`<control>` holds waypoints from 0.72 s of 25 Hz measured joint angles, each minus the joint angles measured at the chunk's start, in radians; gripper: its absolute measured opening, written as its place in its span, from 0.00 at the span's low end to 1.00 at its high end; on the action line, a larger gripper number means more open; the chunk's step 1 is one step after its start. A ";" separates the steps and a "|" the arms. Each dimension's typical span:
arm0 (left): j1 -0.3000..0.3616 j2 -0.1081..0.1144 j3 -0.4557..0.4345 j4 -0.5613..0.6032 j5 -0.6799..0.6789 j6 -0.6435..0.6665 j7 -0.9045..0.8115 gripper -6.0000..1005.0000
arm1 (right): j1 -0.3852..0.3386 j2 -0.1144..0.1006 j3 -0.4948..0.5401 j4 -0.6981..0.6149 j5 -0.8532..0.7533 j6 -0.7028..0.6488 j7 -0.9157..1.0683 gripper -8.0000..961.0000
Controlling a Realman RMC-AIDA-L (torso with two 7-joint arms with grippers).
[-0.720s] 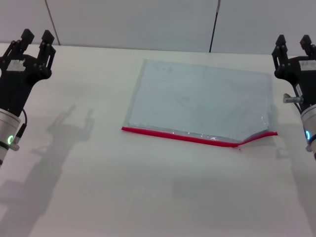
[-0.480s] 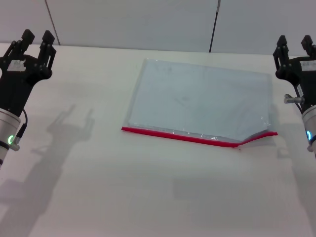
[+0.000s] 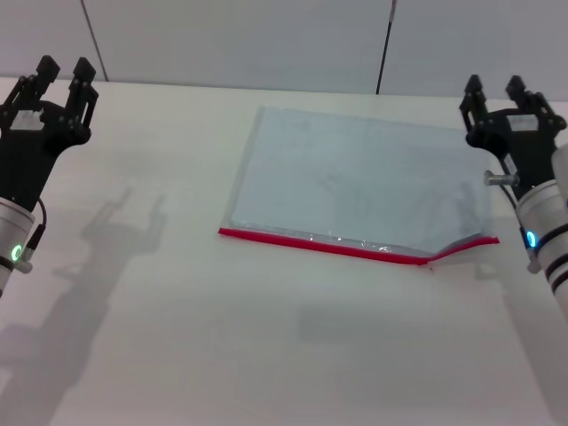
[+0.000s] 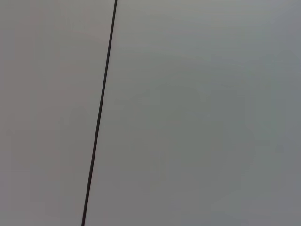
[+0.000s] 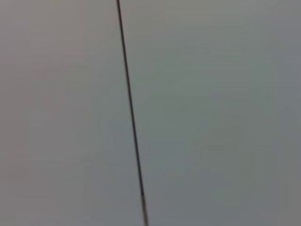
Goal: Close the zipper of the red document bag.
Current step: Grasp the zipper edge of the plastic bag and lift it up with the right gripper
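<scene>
Zipper (image 3: 346, 248) runs along the 6 o'clock edge of the red document bag (image 3: 355, 182) lying flat mid-bench (image 3: 266, 355), kinked up near its 4 o'clock corner, probably why the right end effector (image 3: 493, 89) hovers there, fingers apart and empty, left end effector (image 3: 60, 73) same at 9 o'clock.

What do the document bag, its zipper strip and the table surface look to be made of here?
The red document bag looks like thin, translucent, pale blue-grey plastic, slightly glossy: light glints near its front edge and the sheet wrinkles. The zipper reads as a bright red strip, probably plastic or fabric tape; it kinks upward near its right end. The table appears matte off-white, likely laminate, showing soft shadows.
</scene>
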 joint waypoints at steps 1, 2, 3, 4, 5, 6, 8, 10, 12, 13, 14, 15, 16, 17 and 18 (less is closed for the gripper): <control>0.001 0.001 0.000 0.000 0.000 0.000 0.000 0.48 | 0.001 -0.004 0.009 -0.012 -0.002 -0.027 0.000 0.55; 0.002 0.002 0.000 0.000 0.000 -0.001 0.000 0.48 | 0.003 -0.010 0.020 -0.024 -0.003 -0.051 0.000 0.55; 0.003 0.002 0.000 0.000 0.000 -0.002 0.000 0.48 | 0.003 -0.015 0.031 -0.038 -0.004 -0.074 0.000 0.55; 0.003 0.002 0.000 0.000 0.000 -0.004 0.000 0.48 | 0.003 -0.026 0.051 -0.060 -0.004 -0.117 0.001 0.55; 0.002 0.002 0.000 0.000 0.000 -0.007 0.000 0.48 | 0.004 -0.037 0.067 -0.078 -0.004 -0.147 0.001 0.55; 0.002 0.002 0.000 0.000 0.000 -0.009 0.000 0.48 | 0.003 -0.052 0.087 -0.104 -0.004 -0.204 0.001 0.55; 0.001 0.002 0.000 0.000 0.000 -0.012 0.000 0.48 | 0.002 -0.079 0.115 -0.148 -0.005 -0.290 0.001 0.55; 0.001 0.002 0.000 0.000 0.000 -0.012 0.000 0.48 | 0.002 -0.106 0.133 -0.188 -0.005 -0.359 0.001 0.55; 0.003 0.002 0.000 0.000 0.000 -0.012 0.000 0.48 | 0.002 -0.127 0.142 -0.221 -0.007 -0.418 0.001 0.54; 0.003 0.002 0.000 0.000 0.000 -0.012 0.000 0.48 | 0.003 -0.138 0.148 -0.235 -0.012 -0.445 0.001 0.54; 0.003 0.002 0.000 0.000 0.000 -0.012 0.000 0.48 | 0.003 -0.152 0.161 -0.259 -0.024 -0.489 0.001 0.54; 0.003 0.002 0.000 0.000 0.000 -0.012 0.000 0.48 | 0.002 -0.164 0.177 -0.282 -0.041 -0.532 0.001 0.54; 0.004 0.002 0.000 0.000 0.000 -0.012 0.000 0.48 | 0.000 -0.173 0.193 -0.305 -0.060 -0.569 0.001 0.54; 0.004 0.002 0.000 0.000 0.000 -0.012 0.000 0.48 | -0.003 -0.181 0.217 -0.329 -0.088 -0.618 0.001 0.54; 0.005 0.002 0.000 0.000 0.000 -0.012 0.000 0.48 | -0.007 -0.188 0.241 -0.352 -0.118 -0.667 0.000 0.54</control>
